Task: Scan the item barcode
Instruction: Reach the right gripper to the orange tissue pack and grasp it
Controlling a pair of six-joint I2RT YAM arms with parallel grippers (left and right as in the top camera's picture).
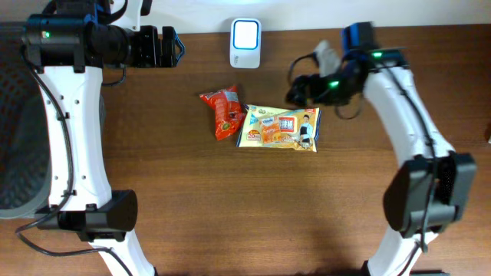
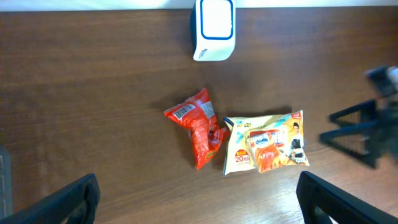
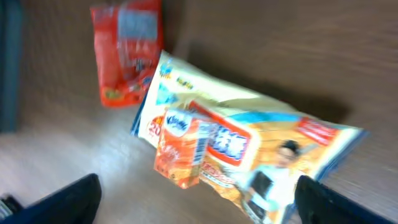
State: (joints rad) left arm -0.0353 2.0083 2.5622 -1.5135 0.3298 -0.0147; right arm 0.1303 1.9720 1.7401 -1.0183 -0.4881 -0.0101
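Two snack packets lie mid-table: a red packet (image 1: 222, 113) with a barcode label, and right beside it a yellow and orange packet (image 1: 280, 128). The white barcode scanner (image 1: 245, 33) stands at the back edge. My right gripper (image 1: 298, 90) hovers open just right of the yellow packet (image 3: 249, 149), whose right end lies under the right finger; nothing is held. In the right wrist view the red packet (image 3: 127, 50) is at top left. My left gripper (image 1: 175, 47) is open and empty at the back left, looking down on the red packet (image 2: 198, 127), yellow packet (image 2: 266, 142) and scanner (image 2: 214, 28).
The brown wooden table (image 1: 230, 215) stretches bare in front of the packets. The right arm's dark fingers (image 2: 364, 132) show at the right edge of the left wrist view. Both arm bases stand at the near edge.
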